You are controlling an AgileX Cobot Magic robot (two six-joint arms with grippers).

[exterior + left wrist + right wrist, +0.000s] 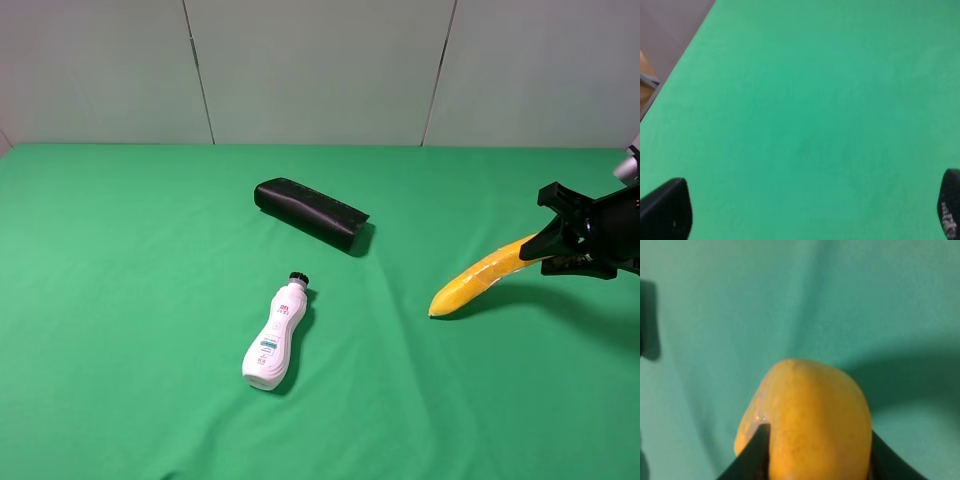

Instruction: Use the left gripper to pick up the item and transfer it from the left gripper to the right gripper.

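Right gripper: black fingers pinching one end of the curved, bright yellow banana, clamped on both sides in the wrist view.
Banana: held at the right of the green cloth table, free tip pointing down-left toward the cloth.
Left gripper: fingers spread wide over bare cloth, holding nothing.
White plastic bottle with black cap: lying mid-table.
Black oblong case: lying behind the bottle.

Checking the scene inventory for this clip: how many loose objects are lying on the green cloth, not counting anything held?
2: the white bottle near the middle front, and the black case behind it. The banana is held by the right end effector. None appear hidden.
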